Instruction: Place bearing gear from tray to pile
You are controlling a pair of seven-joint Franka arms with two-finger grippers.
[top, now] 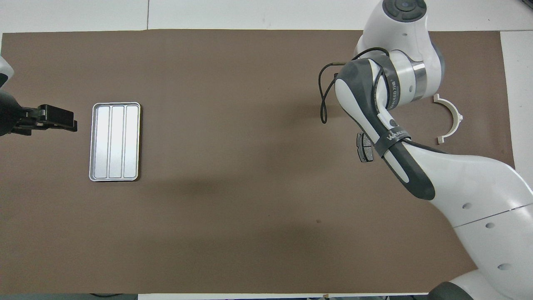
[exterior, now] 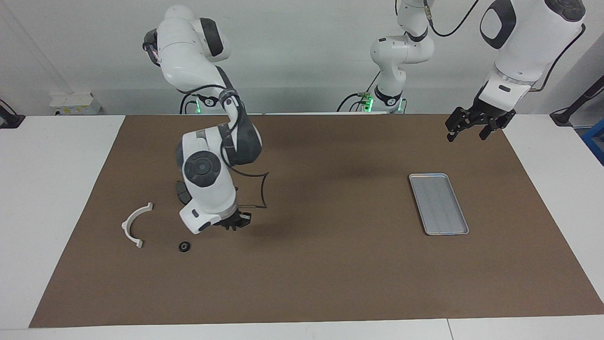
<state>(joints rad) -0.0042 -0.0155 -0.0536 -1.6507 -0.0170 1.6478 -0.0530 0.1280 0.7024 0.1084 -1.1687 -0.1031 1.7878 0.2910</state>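
The silver ribbed tray (exterior: 439, 204) lies on the brown mat toward the left arm's end, with nothing in it; it also shows in the overhead view (top: 115, 141). A small black ring-shaped bearing gear (exterior: 184, 246) lies on the mat beside the white semicircular bracket (exterior: 134, 224) (top: 449, 118). A dark brake-pad piece (exterior: 181, 192) (top: 364, 148) lies nearer to the robots, partly hidden by the right arm. My right gripper (exterior: 236, 221) hangs low over the mat beside the gear, apart from it. In the overhead view the arm hides the gripper and the gear. My left gripper (exterior: 474, 128) (top: 58, 118) is open and raised.
The brown mat (exterior: 330, 274) covers most of the white table. The right arm's elbow and forearm (exterior: 207, 174) lean over the pile area. The left arm waits beside the tray at its end of the table.
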